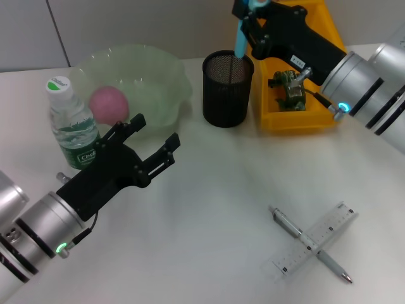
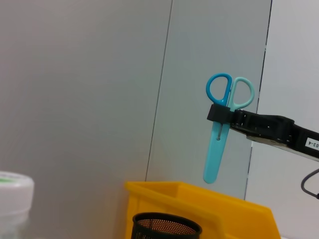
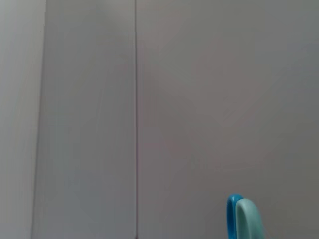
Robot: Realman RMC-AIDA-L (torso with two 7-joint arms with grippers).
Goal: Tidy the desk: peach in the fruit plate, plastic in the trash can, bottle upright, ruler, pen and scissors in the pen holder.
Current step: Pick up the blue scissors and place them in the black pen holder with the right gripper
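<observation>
Scissors (image 1: 241,38) hang gripped in right hand (image 1: 248,14), above pen holder (image 1: 227,88).

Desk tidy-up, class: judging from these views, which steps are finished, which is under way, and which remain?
Done: peach in the fruit plate; bottle upright. Under way: the right gripper holds the scissors blades-down above the pen holder. Left: pen and ruler lie crossed on the desk. The left gripper hovers open near the bottle.
</observation>
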